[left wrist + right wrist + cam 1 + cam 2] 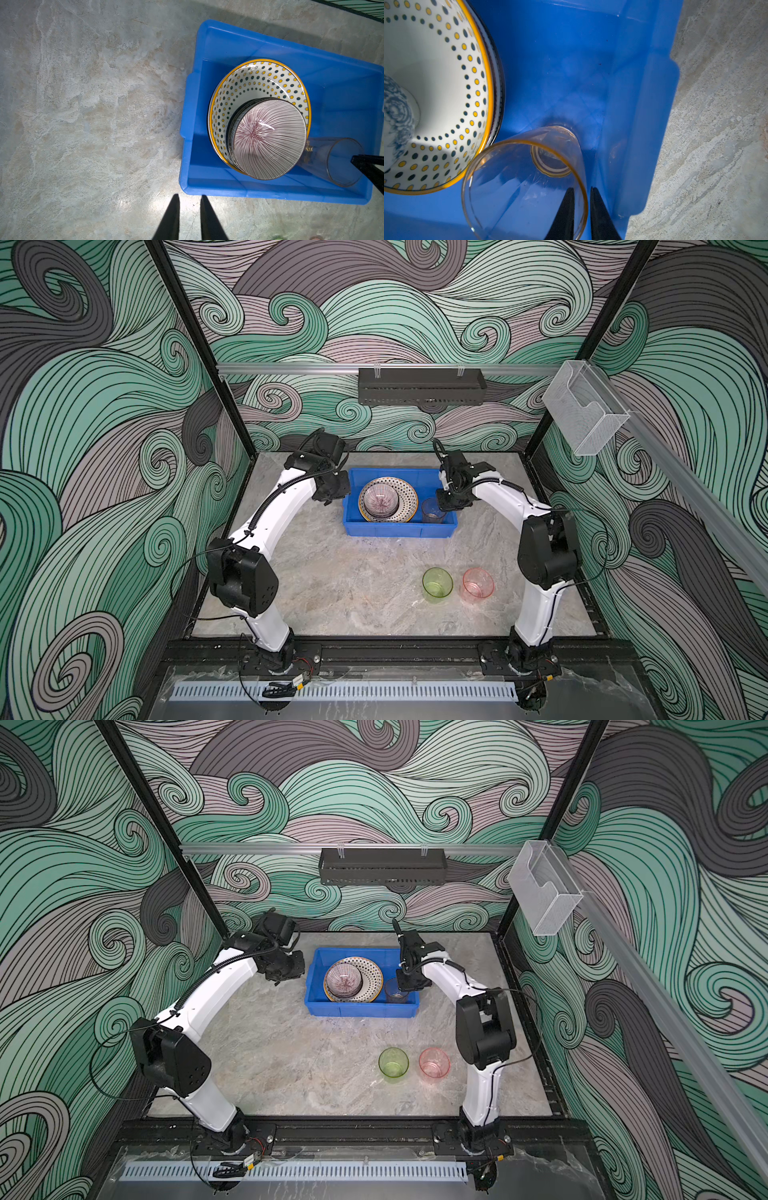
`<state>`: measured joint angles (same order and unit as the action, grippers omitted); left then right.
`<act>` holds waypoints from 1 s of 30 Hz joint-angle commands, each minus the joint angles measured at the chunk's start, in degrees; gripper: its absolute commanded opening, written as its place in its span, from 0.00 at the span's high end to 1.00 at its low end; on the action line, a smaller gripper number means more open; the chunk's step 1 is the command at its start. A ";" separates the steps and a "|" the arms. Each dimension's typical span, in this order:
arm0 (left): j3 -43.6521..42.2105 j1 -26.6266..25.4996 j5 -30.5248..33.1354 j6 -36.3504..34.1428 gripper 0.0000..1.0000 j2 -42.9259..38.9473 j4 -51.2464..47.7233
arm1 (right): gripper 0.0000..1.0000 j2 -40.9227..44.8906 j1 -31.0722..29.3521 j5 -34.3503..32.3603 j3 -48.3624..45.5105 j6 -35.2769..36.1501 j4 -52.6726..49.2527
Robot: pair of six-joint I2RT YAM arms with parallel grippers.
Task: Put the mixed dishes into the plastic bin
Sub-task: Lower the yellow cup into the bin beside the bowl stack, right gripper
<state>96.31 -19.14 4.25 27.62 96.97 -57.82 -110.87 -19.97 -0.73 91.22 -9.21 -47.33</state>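
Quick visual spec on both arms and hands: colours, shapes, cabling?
The left arm and right arm match: curved white links, boxy black joint housings, black cables clipped along the outside. The left hand and right hand each carry two slim, tapering black fingers. No markings legible.

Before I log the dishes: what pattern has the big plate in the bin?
Plate: yellow and dark dots, yellow rim; left wrist view.

swirling green-and-grey wave walls (pixel 83 406) enclose a marbled grey tabletop (pixel 353 593).

bowl (pixel 379 500) on plate (pixel 409 497), in bin (pixel 399 529), cup (pixel 432 511) beside
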 commanded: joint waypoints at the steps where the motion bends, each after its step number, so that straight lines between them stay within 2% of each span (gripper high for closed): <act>1: -0.14 0.42 -0.27 -0.20 0.78 -1.74 -1.07 | 0.82 1.51 0.28 0.73 1.09 -0.11 0.00; 5: -0.42 0.42 -0.30 -0.24 0.78 -2.24 -1.06 | 0.81 2.47 0.28 1.12 1.00 -0.28 -0.01; 7: -0.51 0.42 -0.30 -0.28 0.78 -2.44 -1.21 | 0.75 3.23 0.28 1.64 0.89 -0.20 -0.04; 9: -0.51 0.42 -0.47 -0.24 0.78 -2.77 -1.22 | 0.74 4.18 0.33 1.79 0.83 -0.16 -0.01; 30: -4.68 0.43 -1.35 -1.32 0.78 -7.88 1.76 | 0.73 12.60 0.19 3.00 -3.36 -0.54 0.22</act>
<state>92.51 -19.14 3.31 27.35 91.26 -57.32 -100.47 -19.97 1.58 89.12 -9.47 -47.09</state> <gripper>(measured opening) 0.221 0.269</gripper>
